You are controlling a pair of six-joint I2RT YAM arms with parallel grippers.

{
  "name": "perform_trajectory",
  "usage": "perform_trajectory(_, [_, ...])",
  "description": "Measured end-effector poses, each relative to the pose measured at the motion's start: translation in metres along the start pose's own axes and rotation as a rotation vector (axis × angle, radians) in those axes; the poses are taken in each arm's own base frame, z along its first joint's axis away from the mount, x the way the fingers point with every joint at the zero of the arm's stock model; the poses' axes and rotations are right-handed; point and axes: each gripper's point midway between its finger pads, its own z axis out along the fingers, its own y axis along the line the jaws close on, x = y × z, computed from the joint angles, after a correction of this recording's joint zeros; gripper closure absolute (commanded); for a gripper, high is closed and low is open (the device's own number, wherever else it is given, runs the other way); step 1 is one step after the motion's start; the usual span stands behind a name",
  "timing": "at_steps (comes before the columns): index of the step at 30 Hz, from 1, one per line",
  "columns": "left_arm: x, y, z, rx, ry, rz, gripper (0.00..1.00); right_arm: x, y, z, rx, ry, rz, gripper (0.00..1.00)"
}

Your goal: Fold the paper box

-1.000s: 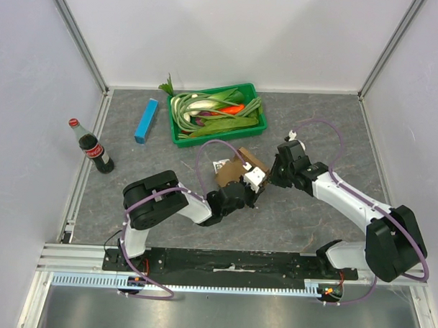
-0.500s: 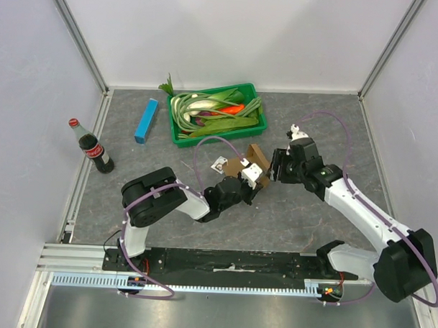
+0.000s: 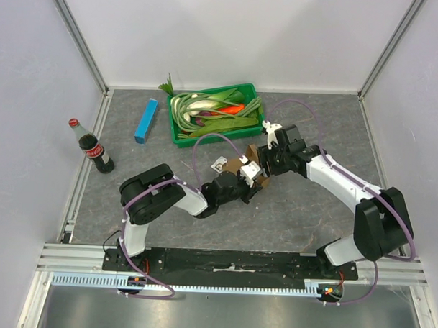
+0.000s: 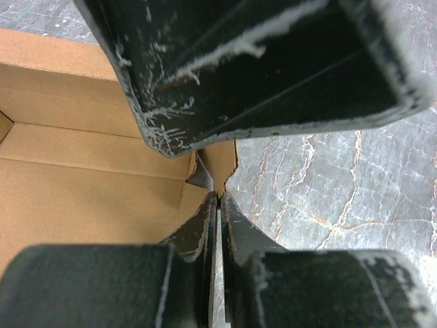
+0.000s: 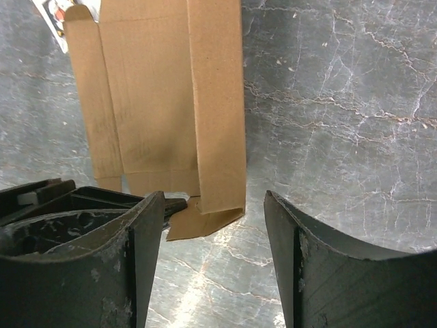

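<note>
step: fold wall | left gripper [image 4: 217, 198] pinches box [image 5: 157, 89] flap at 5 o'clock; hold firm | right gripper [image 5: 213, 198] spread at 3 o'clock; straddle raised wall, push toward 9

A robot lab cell: white panel walls [image 3: 231, 35], aluminium frame posts [image 3: 78, 38], a mounting rail [image 3: 72, 258].
</note>
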Motion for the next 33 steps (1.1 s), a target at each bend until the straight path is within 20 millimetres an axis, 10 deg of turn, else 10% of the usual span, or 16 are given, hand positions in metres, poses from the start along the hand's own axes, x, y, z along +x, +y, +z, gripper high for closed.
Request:
perform_trajectory(18, [-0.002, 0.008, 0.002, 0.036, 0.033, -0.010, 0.91, 0.008, -0.006, 0.017, -0.013, 0.050, -0.139, 0.58])
perform_trajectory(33, [-0.012, 0.031, 0.008, 0.043, 0.081, 0.004, 0.91, -0.007, -0.002, 0.015, -0.046, 0.007, -0.113, 0.35])
